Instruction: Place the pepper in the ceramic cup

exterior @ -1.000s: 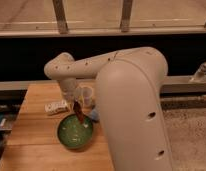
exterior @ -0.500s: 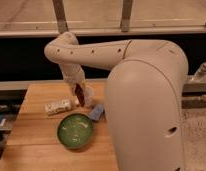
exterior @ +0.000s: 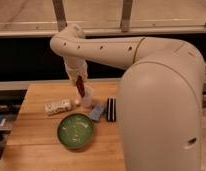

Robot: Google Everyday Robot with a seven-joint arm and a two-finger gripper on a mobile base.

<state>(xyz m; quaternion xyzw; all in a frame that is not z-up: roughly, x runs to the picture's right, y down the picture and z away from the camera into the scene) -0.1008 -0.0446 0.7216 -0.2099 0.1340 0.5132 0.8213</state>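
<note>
A pale wooden table (exterior: 36,150) is filling the lower left of the frame. Behind it a dark band is running across the wall under a light horizontal rail (exterior: 26,33), and two grey posts (exterior: 59,12) are rising at the top. The white arm (exterior: 106,47) is reaching in from the bulky body on the right and bending down at the upper centre.

The gripper (exterior: 78,79) is hanging just above the table's far edge, left of centre, with its fingers clamped on the pepper (exterior: 81,88). The pepper is dangling off the table, its lower end at the mouth of the ceramic cup (exterior: 87,100), slightly to the left.

A second ago the pepper was hanging low over the far rim of the green plate (exterior: 59,131). It has since been carried up and back to the cup. The things on the table are lying as before.

Counted:
- one pepper
- one cup
- one green plate
- one white packet (exterior: 58,106), left of the cup
- one blue item (exterior: 97,113)
- one black-and-white striped block (exterior: 111,109)
- one arm with one gripper
</note>
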